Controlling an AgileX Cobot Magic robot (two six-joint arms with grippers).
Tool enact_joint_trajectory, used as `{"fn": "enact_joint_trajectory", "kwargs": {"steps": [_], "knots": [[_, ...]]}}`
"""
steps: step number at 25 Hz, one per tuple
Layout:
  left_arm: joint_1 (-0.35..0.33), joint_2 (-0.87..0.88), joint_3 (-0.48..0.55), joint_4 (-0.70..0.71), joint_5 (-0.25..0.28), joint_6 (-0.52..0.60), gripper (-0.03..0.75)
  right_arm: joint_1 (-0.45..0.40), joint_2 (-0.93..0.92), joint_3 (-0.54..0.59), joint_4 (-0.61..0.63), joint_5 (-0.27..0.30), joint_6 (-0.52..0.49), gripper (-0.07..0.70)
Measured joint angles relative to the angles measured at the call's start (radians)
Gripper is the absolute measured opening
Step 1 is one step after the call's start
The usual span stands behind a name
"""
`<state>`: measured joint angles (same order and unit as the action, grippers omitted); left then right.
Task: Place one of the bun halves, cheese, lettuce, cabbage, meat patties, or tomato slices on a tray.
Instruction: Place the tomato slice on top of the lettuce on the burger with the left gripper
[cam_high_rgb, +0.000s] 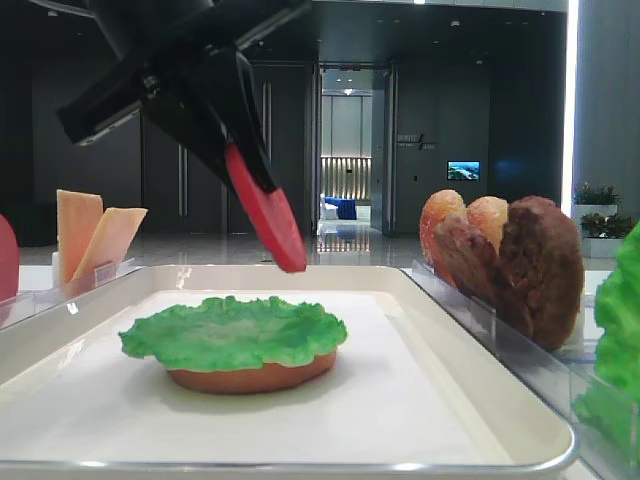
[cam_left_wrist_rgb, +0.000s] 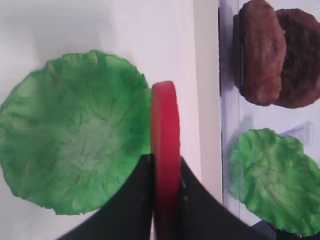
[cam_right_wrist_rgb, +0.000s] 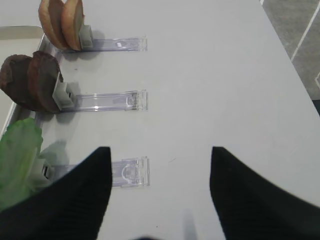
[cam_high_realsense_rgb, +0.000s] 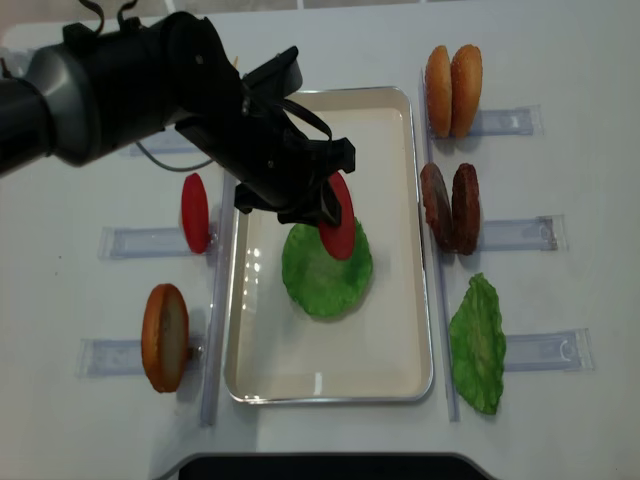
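A tomato slice (cam_high_realsense_rgb: 338, 228) was gripped on edge between the fingers of the left gripper (cam_left_wrist_rgb: 165, 172), which was clenched on its upper part. The slice was held in the air over the tray (cam_high_realsense_rgb: 405, 250), tilted, with its lower edge hanging above the right side of a lettuce leaf (cam_high_realsense_rgb: 325, 268). That leaf was laid flat on a bun half (cam_high_rgb: 250, 378) resting on the tray floor, near the middle. A gap was seen in the low front view between the slice (cam_high_rgb: 268, 214) and the leaf (cam_high_rgb: 232, 332); nothing was found between them.

Clear holders were set along both long sides of the tray. On the right, from far to near, two bun halves (cam_high_realsense_rgb: 452, 90) were stood on edge, then two meat patties (cam_high_realsense_rgb: 450, 208), then a second lettuce leaf (cam_high_realsense_rgb: 477, 343). On the left, another tomato slice (cam_high_realsense_rgb: 195, 212) and one more bun half (cam_high_realsense_rgb: 165, 337) were stood in their holders, and cheese slices (cam_high_rgb: 92, 236) were seen leaning in a holder at the far left of the front view.

The right gripper (cam_right_wrist_rgb: 160, 195) was held with its fingers spread wide and nothing between them, outside the view from above, well apart from the tray.
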<state>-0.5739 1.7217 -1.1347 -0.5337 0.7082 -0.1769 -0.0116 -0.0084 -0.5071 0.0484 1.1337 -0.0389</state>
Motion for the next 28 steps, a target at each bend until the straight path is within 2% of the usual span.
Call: {"fn": "enact_joint_trajectory", "kwargs": {"steps": [10,24,28], "knots": [[-0.009,0.068,0.006,-0.032,-0.021,0.036,0.051,0.0,0.0,0.0,0.0,0.0,0.0,0.412],[-0.01,0.07,0.006,-0.049,-0.022,0.053,0.053,0.0,0.0,0.0,0.0,0.0,0.0,0.412],[-0.01,0.07,0.006,-0.05,-0.022,0.054,0.101,0.0,0.0,0.0,0.0,0.0,0.0,0.412]]}}
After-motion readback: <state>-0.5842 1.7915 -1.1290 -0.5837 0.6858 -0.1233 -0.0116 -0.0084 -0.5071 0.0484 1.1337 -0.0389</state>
